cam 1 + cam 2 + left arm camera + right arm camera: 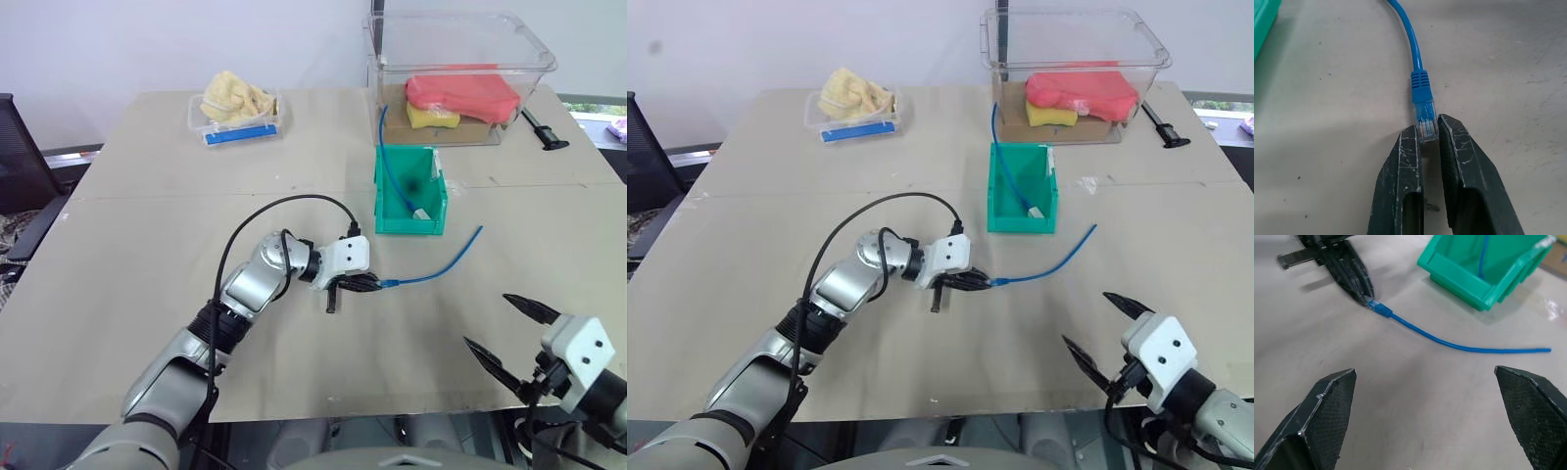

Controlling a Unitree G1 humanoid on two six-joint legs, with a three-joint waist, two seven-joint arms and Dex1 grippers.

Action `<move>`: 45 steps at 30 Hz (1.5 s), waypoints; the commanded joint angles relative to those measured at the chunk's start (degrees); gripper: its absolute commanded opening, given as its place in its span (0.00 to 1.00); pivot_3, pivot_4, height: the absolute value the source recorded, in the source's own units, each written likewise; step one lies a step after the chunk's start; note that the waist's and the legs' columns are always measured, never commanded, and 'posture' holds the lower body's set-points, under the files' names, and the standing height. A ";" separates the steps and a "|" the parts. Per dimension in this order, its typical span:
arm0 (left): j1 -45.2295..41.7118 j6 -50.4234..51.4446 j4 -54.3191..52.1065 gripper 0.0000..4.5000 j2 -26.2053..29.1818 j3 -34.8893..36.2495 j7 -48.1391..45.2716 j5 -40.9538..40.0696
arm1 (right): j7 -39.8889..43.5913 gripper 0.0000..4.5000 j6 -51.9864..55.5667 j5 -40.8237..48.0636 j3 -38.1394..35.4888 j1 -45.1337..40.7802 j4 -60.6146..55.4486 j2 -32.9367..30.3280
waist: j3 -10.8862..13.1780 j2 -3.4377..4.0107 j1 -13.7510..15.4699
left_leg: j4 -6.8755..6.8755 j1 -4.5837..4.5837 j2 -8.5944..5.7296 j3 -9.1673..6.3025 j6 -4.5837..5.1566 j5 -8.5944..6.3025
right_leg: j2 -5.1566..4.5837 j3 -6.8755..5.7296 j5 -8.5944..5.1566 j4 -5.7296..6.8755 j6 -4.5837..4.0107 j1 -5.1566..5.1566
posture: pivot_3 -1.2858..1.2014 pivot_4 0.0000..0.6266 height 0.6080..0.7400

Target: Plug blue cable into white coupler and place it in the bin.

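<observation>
Silver left arm, white wrist block, looping black cable, scuffed black fingers

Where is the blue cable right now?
The blue cable lies on the table near the middle, just in front of the green bin. The left gripper pinches its clear plug end.

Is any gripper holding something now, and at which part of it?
The left gripper holds the blue cable by its clear end plug. The right gripper is open and holds nothing.

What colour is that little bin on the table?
Green: the bin, clearest in the left eye view.
</observation>
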 commanded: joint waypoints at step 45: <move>8.86 -27.28 -11.44 0.00 -0.54 15.51 13.85 -1.80 | -37.17 0.03 28.48 43.22 13.88 -49.48 17.74 19.81 | -0.03 0.01 -1.60 | -0.09 -0.06 -0.06 0.00 -0.26 0.15 | 0.02 0.01 0.16 0.03 -0.25 -0.18 | 0.52 0.24 1.00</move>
